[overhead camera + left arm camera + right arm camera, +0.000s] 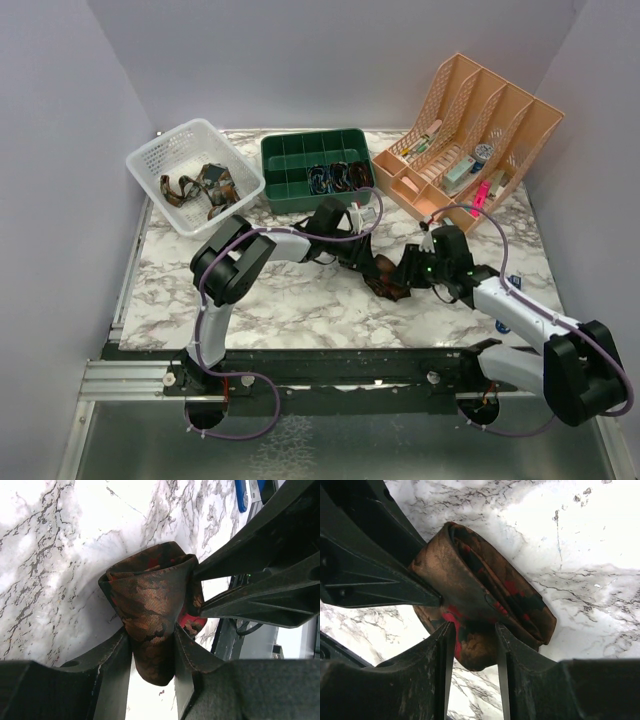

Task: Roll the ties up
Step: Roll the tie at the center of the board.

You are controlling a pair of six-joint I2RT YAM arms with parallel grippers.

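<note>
A dark brown tie with reddish-orange pattern (385,281), rolled into a fat bundle, sits at the middle of the marble table. My left gripper (368,262) reaches it from the far left and my right gripper (407,272) from the right. In the left wrist view the tie (150,592) fills the gap of my left gripper (151,635), both jaws pressed on the cloth. In the right wrist view my right gripper (474,630) is part open around another part of the same tie roll (485,582). Each wrist view shows the other gripper's fingers (250,555) (375,585) touching the bundle.
A white basket (165,140) at the back left holds loose ties (205,185). A green compartment tray (283,170) behind the grippers contains rolled ties (338,177). A peach file organizer (470,130) stands at the back right. Grey walls close in three sides.
</note>
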